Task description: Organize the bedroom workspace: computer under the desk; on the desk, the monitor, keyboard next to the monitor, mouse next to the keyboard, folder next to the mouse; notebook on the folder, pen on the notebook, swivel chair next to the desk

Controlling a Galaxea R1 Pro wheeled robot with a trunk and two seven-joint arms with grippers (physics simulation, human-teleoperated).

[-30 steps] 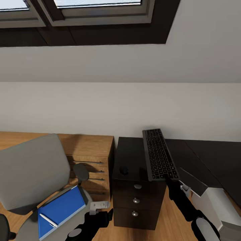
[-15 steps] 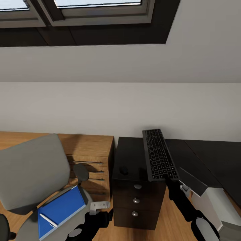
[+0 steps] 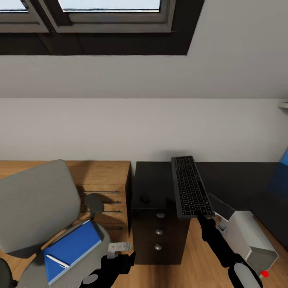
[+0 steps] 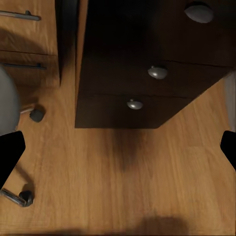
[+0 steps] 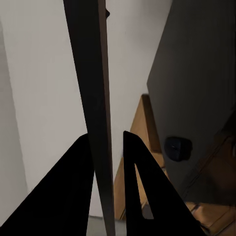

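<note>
Pinching the near short edge of the flat black keyboard [image 3: 190, 186], right claw [image 3: 203, 218] clamped tight, board held lengthwise at lower centre over the glossy black desk [image 3: 154, 188]. Spread wide above wood-grain floor [image 4: 123, 182], left claw [image 4: 118, 147] empty. Resting on grey swivel chair [image 3: 38, 200], lower left: blue folder [image 3: 72, 250], white pen [image 3: 57, 261]. Small dark mouse [image 3: 144, 197] on desk.

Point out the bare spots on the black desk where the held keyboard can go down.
The right gripper holds the keyboard above the desk. Bare desktop lies between the mouse and the wall, and right of the keyboard toward the blue object. The front left corner is crowded by the mouse.
</note>
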